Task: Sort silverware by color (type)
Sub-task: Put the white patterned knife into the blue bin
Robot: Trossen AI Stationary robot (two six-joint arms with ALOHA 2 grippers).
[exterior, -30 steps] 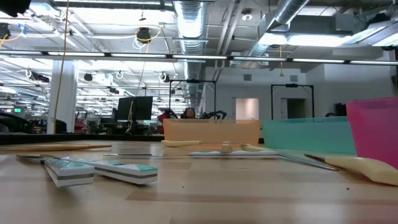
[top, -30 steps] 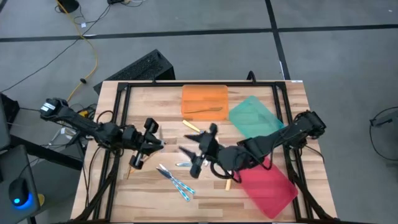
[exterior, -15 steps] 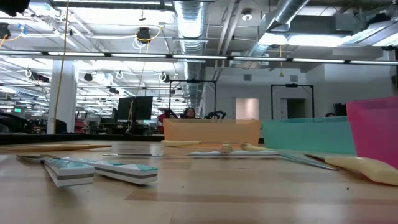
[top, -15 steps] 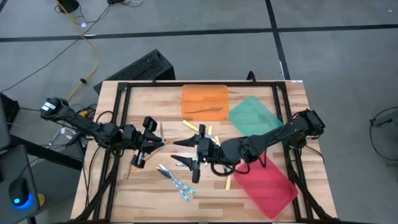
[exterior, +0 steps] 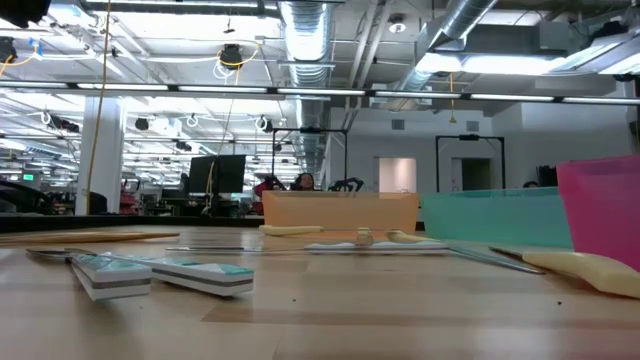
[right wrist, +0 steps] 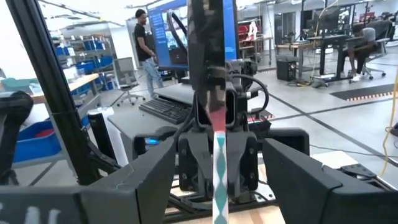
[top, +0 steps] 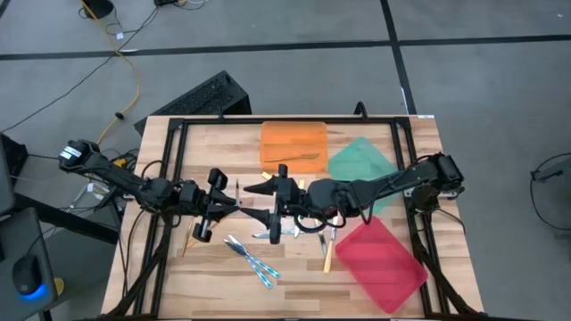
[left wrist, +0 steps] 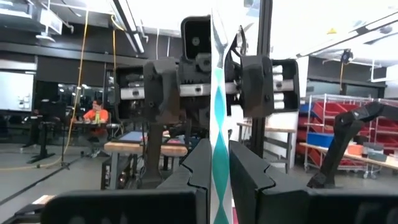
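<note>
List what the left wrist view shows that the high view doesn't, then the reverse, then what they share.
Only the left wrist view: the left gripper shut on an upright teal-and-white utensil, and a seated person in orange in the room behind.

Only the high view: the orange tray holding a gold utensil, the green tray, the red tray, and loose blue-handled utensils on the table.

Both: the two grippers facing each other closely, the right gripper open.
</note>
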